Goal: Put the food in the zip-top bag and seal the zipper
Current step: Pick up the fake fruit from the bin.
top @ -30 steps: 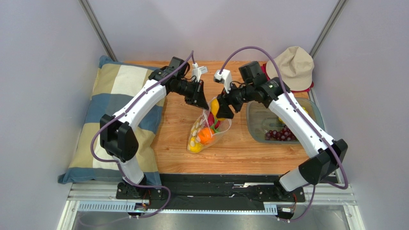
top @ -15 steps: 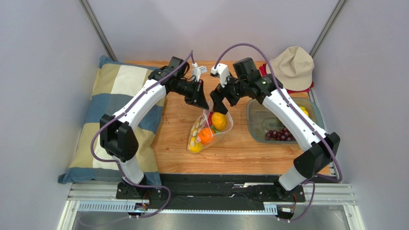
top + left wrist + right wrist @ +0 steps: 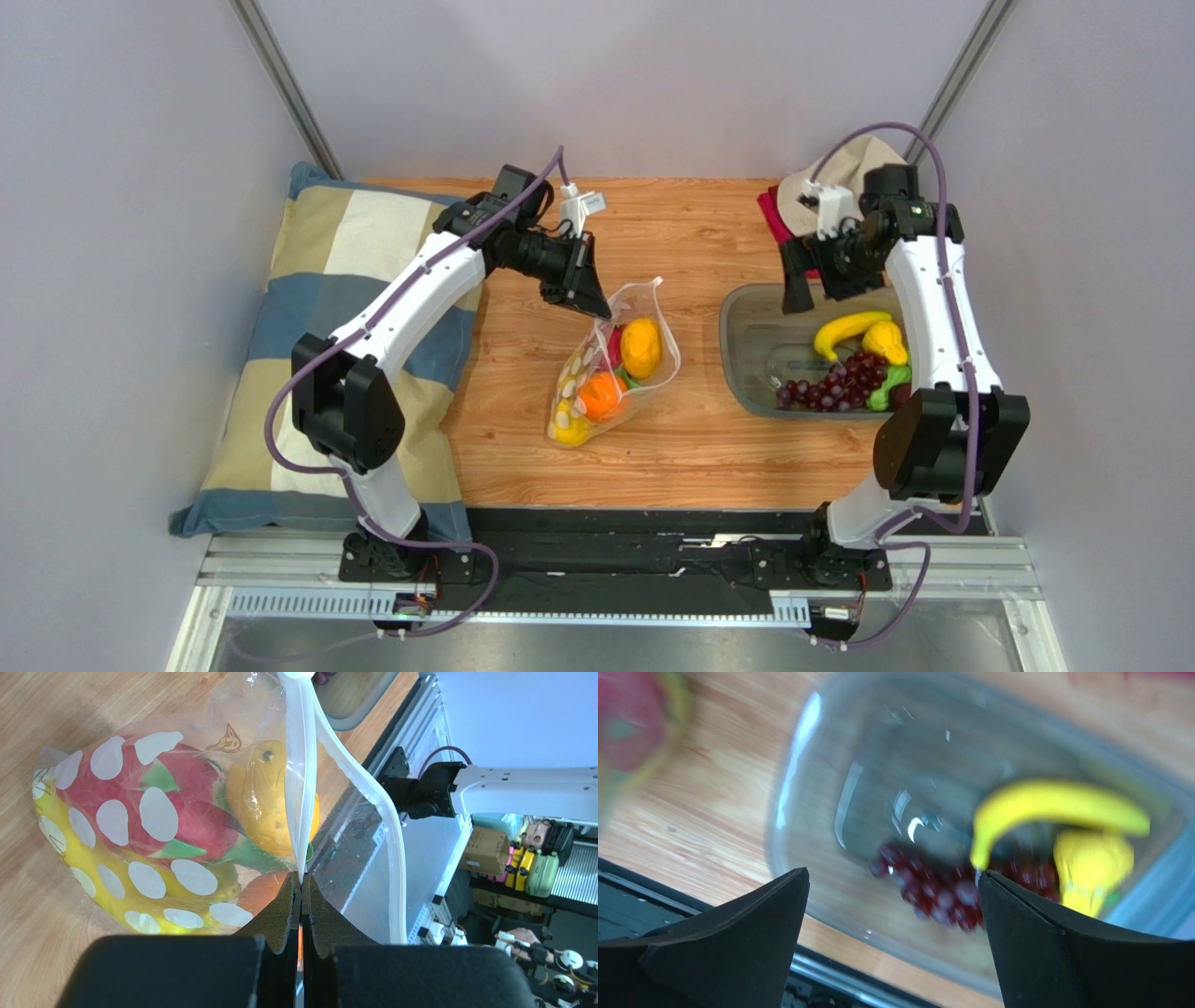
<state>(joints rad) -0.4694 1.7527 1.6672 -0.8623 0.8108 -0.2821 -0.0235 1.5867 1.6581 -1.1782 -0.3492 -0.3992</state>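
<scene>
The dotted clear zip-top bag [image 3: 613, 367] lies mid-table with its mouth held up. It holds a pink dragon fruit [image 3: 151, 808], an orange [image 3: 603, 395] and yellow fruit [image 3: 641, 347]. My left gripper [image 3: 591, 301] is shut on the bag's whitish zipper strip [image 3: 302, 777] at the mouth edge, which gapes open. My right gripper [image 3: 801, 291] is open and empty above the grey tray [image 3: 744, 367]. The tray holds a banana [image 3: 1053, 808], a yellow fruit [image 3: 1092, 868] and dark purple grapes [image 3: 941, 892].
A checked pillow [image 3: 295, 350] lies along the left of the table. A beige hat [image 3: 863, 196] sits at the back right behind the tray. Bare wood lies between the bag and the tray.
My right gripper let the yellow fruit go into the bag, then swung away to the right and now hangs open over the tray. The left gripper has kept its hold on the bag.
</scene>
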